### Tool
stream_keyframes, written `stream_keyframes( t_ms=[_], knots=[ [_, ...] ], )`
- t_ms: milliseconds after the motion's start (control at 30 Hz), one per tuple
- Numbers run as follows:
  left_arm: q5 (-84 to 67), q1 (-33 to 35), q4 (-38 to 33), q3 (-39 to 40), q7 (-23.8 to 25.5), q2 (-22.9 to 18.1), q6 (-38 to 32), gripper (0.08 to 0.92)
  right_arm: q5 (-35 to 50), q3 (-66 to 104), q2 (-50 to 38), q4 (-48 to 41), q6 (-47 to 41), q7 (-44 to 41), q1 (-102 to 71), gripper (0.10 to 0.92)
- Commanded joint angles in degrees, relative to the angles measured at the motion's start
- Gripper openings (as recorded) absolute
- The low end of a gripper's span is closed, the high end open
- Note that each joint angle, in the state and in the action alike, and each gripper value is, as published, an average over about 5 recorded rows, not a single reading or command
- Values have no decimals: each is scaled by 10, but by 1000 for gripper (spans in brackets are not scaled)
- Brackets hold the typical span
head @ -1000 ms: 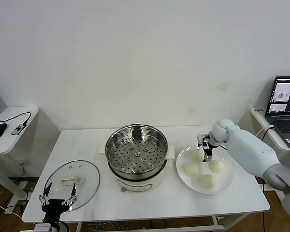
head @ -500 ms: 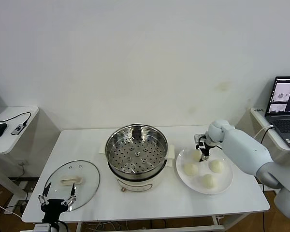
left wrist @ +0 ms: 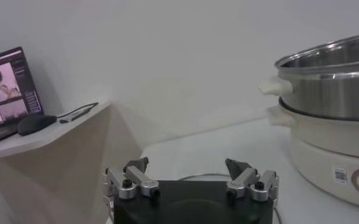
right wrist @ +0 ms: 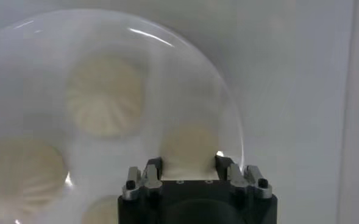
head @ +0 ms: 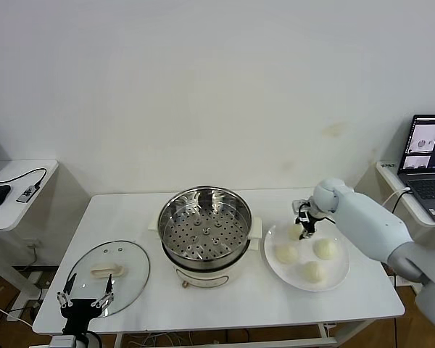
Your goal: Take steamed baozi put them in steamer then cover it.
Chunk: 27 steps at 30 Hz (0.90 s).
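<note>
Right gripper (head: pixel 303 222) clamped on the 12 o'clock baozi (right wrist: pixel 190 145), ready to lift. Steamer (head: pixel 204 226) sitting uncovered at 9 o'clock. Left gripper (head: pixel 85 299) parked, jaws apart.

Head view: bright, even, diffuse lighting; the white wall (head: pixel 217 87) and the surface (head: pixel 130 210) are uniformly lit, with only soft, short shadows beneath the steamer (head: pixel 204 235) and the plate (head: pixel 341 272). Specular highlights glint on the steamer's steel rim and on the cover (head: pixel 107 275). Left wrist view: sharp throughout; the steamer wall (left wrist: pixel 337 91) carries streaked reflections. Right wrist view: the plate (right wrist: pixel 21 91) and steamed baozi (right wrist: pixel 106 94) are strongly out of focus and hazy, with glare arcs along the plate rim; only the right gripper (right wrist: pixel 188 173) body is crisp.
</note>
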Motion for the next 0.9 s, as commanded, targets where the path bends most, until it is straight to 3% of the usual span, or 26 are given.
stream_keyframes(
  t_ms=[33, 333, 600, 900],
  knots=[
    [-55, 1, 1, 7, 12, 6, -19, 823, 82, -56, -60, 117, -16, -3, 93, 543],
    [-84, 1, 2, 12, 24, 10, -34, 823, 207, -135, -55, 163, -7, -9, 250, 546],
    [-103, 1, 3, 13, 26, 15, -40, 823, 300, -223, 42, 160, 46, 26, 332, 551],
    [-109, 11, 3, 12, 26, 11, -54, 823, 274, -284, 193, 90, 148, 54, 334, 559]
  ],
)
